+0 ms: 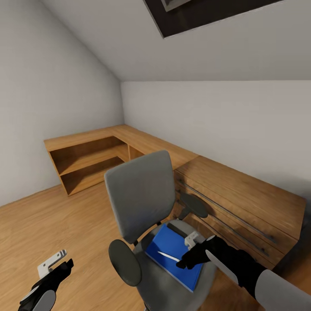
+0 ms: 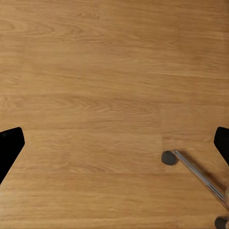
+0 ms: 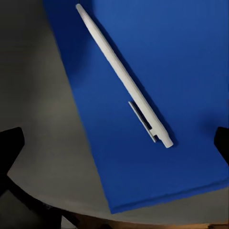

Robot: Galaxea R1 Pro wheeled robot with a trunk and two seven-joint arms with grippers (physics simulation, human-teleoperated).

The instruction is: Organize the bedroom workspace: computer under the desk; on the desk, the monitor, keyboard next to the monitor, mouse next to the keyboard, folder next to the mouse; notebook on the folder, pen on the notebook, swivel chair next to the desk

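Blue flat folder on grey swivel chair seat, far corner hidden by right gripper, slim white pen lying on it, right jaws wide, empty, left gripper open over wood floor.

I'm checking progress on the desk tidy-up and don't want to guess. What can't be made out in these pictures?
- Right claw, head view: its fingertips blend together over the folder, so the opening is unreadable.
- Folder, right wrist view: cut off by the picture's edges.
- Swivel chair base, head view: hidden under the seat.
- Chest of drawers: cut off at the picture's edge.
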